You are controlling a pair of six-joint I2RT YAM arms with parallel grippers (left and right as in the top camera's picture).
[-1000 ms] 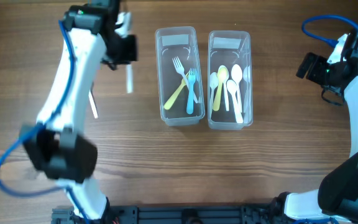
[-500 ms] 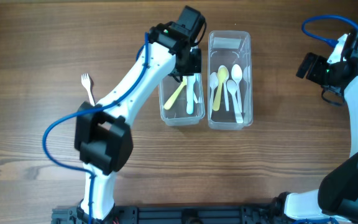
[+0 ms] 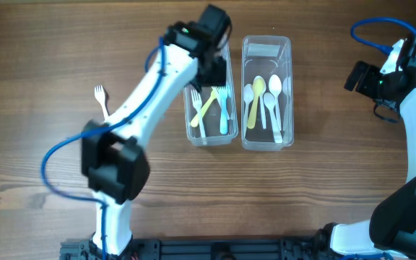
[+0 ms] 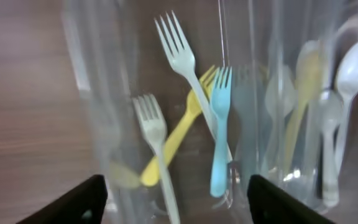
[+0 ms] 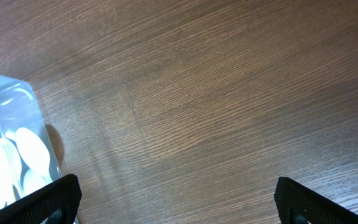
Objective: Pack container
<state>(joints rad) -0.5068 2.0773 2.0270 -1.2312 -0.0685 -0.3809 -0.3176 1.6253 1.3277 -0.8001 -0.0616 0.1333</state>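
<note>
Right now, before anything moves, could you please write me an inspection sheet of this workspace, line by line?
Surface: wooden table, no spills seen.
Job's things: fork container holds four forks, two white, one yellow, one blue; spoon container holds spoons; loose white fork lies on the table, left of both.
Clutter: nothing seen.
Pincers: left pincer open, empty, over the fork container; right pincer open, empty, over bare wood.
Cables: blue cable loops off the left arm; second blue cable arcs by the right arm.
Surroundings: dark rail at the near edge.
</note>
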